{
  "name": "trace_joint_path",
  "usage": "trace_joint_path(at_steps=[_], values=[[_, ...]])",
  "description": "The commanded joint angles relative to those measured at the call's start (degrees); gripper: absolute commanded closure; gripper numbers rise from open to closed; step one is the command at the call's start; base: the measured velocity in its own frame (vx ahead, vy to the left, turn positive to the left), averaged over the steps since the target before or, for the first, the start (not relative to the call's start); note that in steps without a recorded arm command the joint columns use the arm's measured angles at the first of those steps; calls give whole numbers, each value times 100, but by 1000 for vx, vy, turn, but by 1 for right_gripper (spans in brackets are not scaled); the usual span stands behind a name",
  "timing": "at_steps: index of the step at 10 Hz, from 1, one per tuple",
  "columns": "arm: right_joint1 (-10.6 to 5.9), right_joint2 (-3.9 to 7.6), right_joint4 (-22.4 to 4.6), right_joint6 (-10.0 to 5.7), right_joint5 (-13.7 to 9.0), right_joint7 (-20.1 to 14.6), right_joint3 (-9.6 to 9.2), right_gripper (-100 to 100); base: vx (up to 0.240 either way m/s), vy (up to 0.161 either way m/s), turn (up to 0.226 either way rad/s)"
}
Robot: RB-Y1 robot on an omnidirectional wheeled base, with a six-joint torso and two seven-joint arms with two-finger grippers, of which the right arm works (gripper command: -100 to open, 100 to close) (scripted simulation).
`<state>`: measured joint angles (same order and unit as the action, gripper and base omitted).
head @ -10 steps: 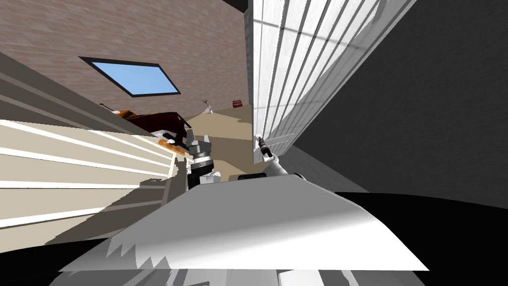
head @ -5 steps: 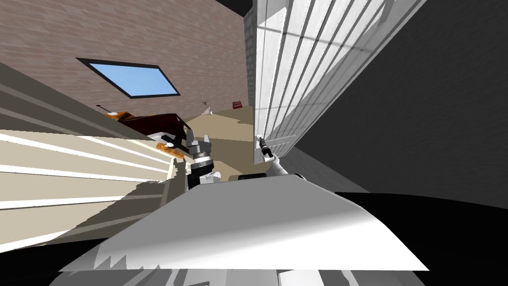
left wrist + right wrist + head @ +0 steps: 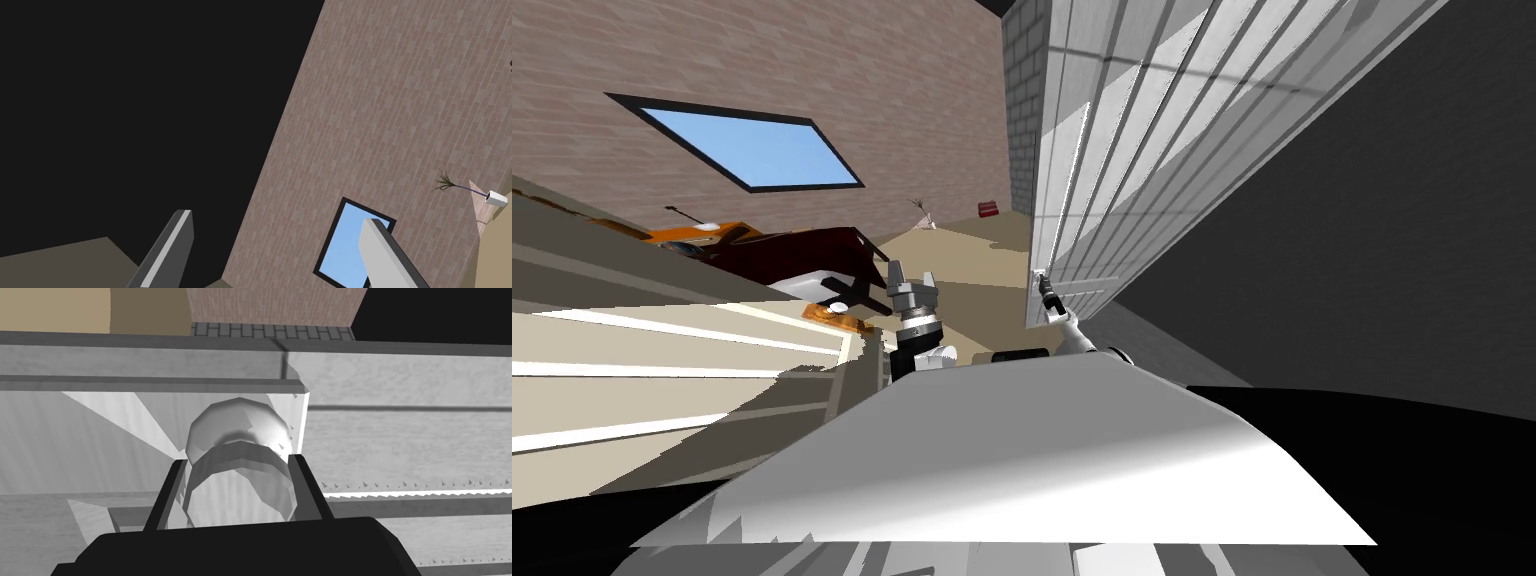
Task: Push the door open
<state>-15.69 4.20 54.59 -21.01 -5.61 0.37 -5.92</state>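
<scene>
Door point(image 3: 1112, 150): white, panelled, at 1 o'clock in head view. Right gripper point(image 3: 238, 460): fingers clamped on the sides of the knob point(image 3: 235, 425), at door's 7 o'clock edge. Left gripper point(image 3: 912, 282): fingers wide, empty, 9 o'clock of right.

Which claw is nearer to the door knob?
Right. The right claw is shut on the knob, pressing its sides. The left claw hangs open, well apart from the door.
</scene>
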Motion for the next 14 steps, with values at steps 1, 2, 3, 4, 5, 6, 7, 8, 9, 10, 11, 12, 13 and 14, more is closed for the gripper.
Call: trace_joint_path(at_steps=[1,2,3,4,5,6,7,8,9,10,11,12,13,14], values=[[35,64,36,13,-26,56,194,100,159,115,-85],[25,79,18,12,-41,76,282,100,173,122,-115],[20,87,9,11,-49,85,325,100,146,141,-51],[20,87,9,11,-49,85,325,100,85,94,-43],[5,106,-18,9,-73,115,460,100,134,111,-81],[0,112,-28,8,-81,125,505,100,141,133,-91],[-10,121,-46,6,-97,145,595,100,135,132,-69],[-15,126,-55,5,-105,155,640,100,132,130,-80],[-24,132,-73,4,-121,175,728,100,142,137,-93],[-29,135,-82,3,-129,184,771,100,152,132,-62],[-38,139,-99,2,-144,203,856,100,146,119,-67],[-48,142,-116,0,-158,221,938,100,149,134,-71],[-52,143,-124,0,-165,230,976,100,171,135,-70],[-60,143,-139,-2,-178,246,1051,100,149,115,-78]])
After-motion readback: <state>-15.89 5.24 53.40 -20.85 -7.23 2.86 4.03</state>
